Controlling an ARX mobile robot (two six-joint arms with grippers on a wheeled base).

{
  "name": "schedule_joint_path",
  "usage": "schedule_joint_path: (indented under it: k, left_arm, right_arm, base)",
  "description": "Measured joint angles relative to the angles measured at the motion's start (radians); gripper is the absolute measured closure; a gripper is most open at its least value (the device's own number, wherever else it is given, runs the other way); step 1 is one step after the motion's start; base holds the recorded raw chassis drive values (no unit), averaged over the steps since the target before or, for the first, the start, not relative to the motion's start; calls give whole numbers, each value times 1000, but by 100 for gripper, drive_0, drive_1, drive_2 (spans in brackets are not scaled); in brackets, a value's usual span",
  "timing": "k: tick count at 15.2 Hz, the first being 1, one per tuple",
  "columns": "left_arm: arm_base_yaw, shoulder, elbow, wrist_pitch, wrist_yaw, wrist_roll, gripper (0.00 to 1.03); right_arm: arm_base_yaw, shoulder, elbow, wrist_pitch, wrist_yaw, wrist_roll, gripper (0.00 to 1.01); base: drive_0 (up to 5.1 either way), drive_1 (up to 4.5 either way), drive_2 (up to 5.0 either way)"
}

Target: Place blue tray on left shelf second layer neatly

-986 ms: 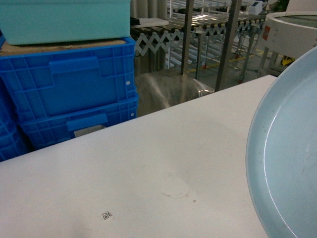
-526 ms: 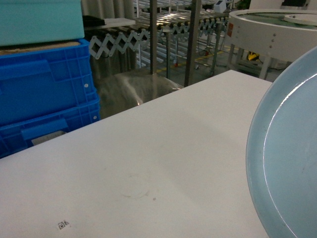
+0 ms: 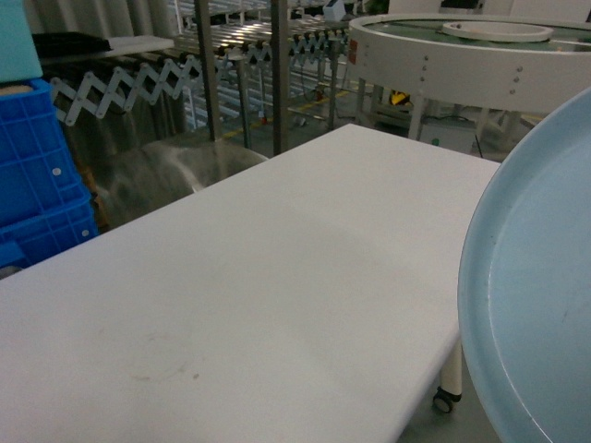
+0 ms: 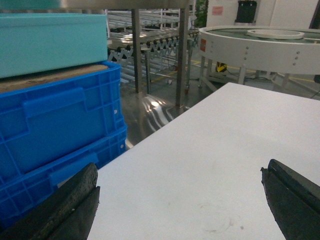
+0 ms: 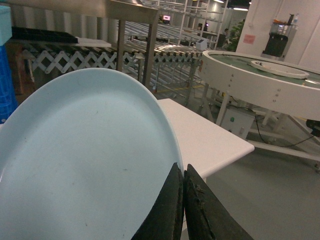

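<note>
Right gripper (image 5: 183,200) clamped on the rim of the blue tray (image 5: 80,160).
It holds the tray tilted, above the edge of the white table (image 3: 277,268); left gripper (image 4: 180,200) stands apart over this table.

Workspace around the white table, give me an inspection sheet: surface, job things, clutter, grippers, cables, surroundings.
Surface: white table, faint smudges, one caster visible at its corner.
Job's things: pale blue round tray held tilted off the table's right side; steel rack posts stand behind the table.
Clutter: deep-blue ribbed crates stacked at the left, a teal container on top.
Grippers: right gripper shut on the tray's rim; left gripper open above the table, holding nothing.
Cables: a black cable on the floor near the round white platform.
Surroundings: roller conveyors, grey floor.
</note>
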Motion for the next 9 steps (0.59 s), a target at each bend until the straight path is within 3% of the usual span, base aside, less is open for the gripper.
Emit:
schedule_joint_path:
  k: [9]
  left_arm:
    - [0, 0, 0, 0, 0, 0, 5]
  right_arm:
    - [0, 0, 0, 0, 0, 0, 99]
  base:
    - [-159, -159, -159]
